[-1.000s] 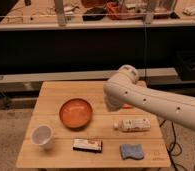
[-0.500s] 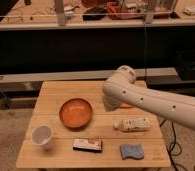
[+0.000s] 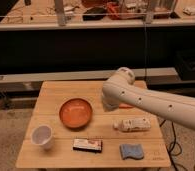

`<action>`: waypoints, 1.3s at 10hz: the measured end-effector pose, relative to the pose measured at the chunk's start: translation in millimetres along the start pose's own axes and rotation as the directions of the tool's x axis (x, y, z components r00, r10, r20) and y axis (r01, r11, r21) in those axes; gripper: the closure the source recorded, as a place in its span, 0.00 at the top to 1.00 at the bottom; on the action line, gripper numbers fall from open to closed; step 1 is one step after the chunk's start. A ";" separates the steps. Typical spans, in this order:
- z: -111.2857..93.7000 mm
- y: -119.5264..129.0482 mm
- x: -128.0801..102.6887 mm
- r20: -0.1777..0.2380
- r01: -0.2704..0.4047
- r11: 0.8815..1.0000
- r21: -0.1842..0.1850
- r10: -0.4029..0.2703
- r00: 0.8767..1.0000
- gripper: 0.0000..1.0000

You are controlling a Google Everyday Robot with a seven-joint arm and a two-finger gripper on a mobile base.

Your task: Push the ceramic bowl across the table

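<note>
Contact low on the side wall is what this step asks for, judging by the layout. The ceramic bowl [image 3: 76,112] sits upright a little left of the middle of the table [image 3: 56,92], and its broad, shallow shape should slide easily on the planks if pressed near the base rather than at the rim, where a push could tip it. A push from the right would send it toward the left edge. That path looks open at the back, but the white cup [image 3: 42,136] stands near the front-left corner, so the stroke ought to run straight or slightly away from it. A slow, level move should keep the bowl from spinning off line.

The white arm [image 3: 151,100] reaches in from the right, bent above the table's far right part. Its end, where the gripper [image 3: 109,103] sits, is well above the table, up and to the right of the bowl. Whether the gripper is clenched or released cannot be told, as the arm's bulk hides it; nothing shows in its hold.

A white bottle [image 3: 132,124] lies on its side to the bowl's right, with a flat packet [image 3: 87,145] and a blue sponge [image 3: 131,151] along the front.
</note>
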 end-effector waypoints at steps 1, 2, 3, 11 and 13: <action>4.6 -0.3 0.6 0.004 0.003 1.000 -0.001 -0.003 1.000 0.01; 7.7 -1.0 0.7 0.007 0.005 1.000 -0.001 -0.005 1.000 0.01; 12.4 -2.3 -0.6 0.012 0.012 1.000 -0.001 -0.012 1.000 0.01; 54.9 -5.6 -14.7 0.053 0.043 0.999 -0.009 -0.042 0.998 0.01; 64.1 -7.6 -17.9 0.060 0.048 0.999 -0.010 -0.047 0.997 0.01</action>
